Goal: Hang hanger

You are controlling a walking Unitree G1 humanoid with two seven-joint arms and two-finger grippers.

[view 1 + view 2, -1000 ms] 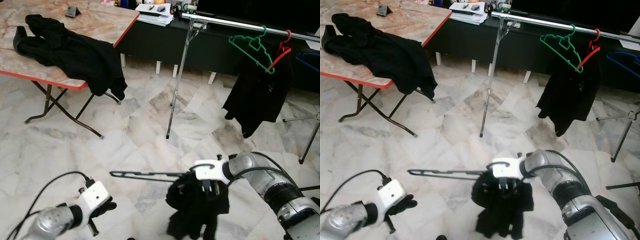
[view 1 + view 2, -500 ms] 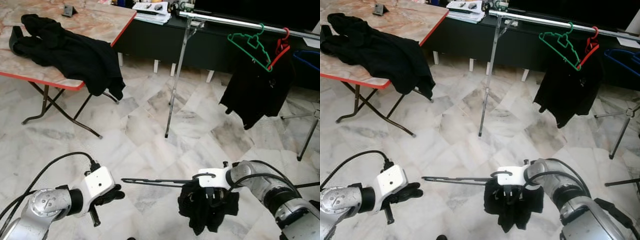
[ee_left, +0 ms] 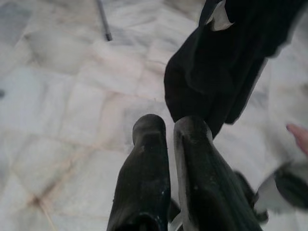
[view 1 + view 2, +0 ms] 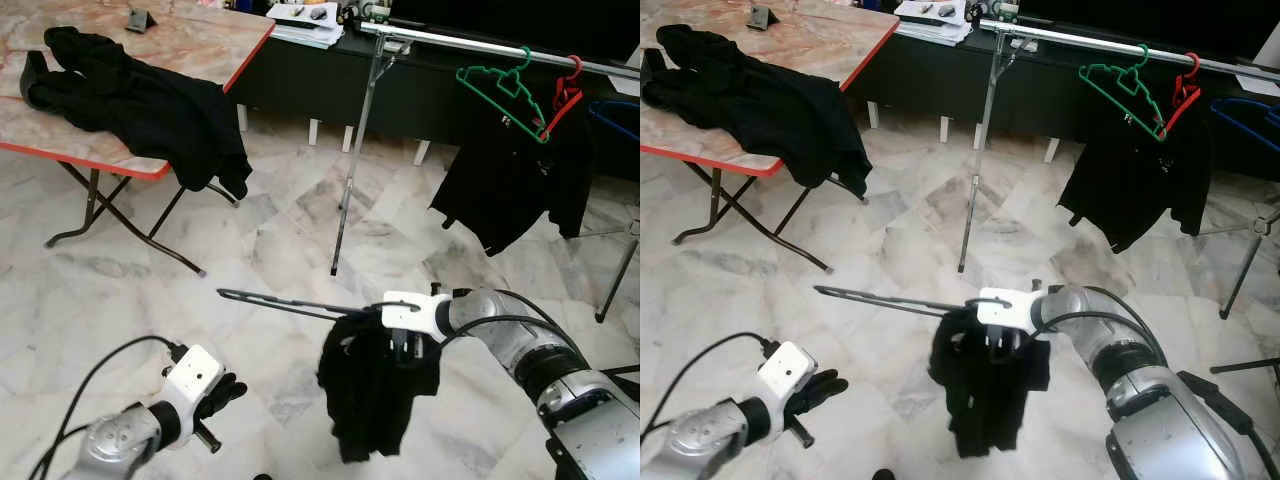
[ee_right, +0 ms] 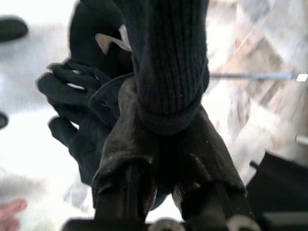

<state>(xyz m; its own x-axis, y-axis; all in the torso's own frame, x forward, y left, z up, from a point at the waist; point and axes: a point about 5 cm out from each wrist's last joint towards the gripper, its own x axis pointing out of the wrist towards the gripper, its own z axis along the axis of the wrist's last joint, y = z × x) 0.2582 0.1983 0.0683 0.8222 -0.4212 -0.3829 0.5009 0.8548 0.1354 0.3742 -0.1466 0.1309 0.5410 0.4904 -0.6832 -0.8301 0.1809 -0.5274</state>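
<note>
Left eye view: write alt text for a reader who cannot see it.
The right gripper holds a black hanger with a dark garment hanging from it above the marble floor. Beyond stands a clothes rail with a green hanger; the left gripper hangs low.

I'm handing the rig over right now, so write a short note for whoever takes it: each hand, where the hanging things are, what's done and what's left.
Right hand: shut on the black hanger, which it holds out level above the floor; a black garment hangs bunched from the hanger at the hand.
Left hand: low by the floor, fingers together, holding nothing.
Clothes rail: ahead and to the right, carrying a green hanger and a red hanger with a dark garment.
More black clothes lie on the folding table.
Done: hanger with garment picked up.
Left: carry it to the rail and hook it on.
</note>
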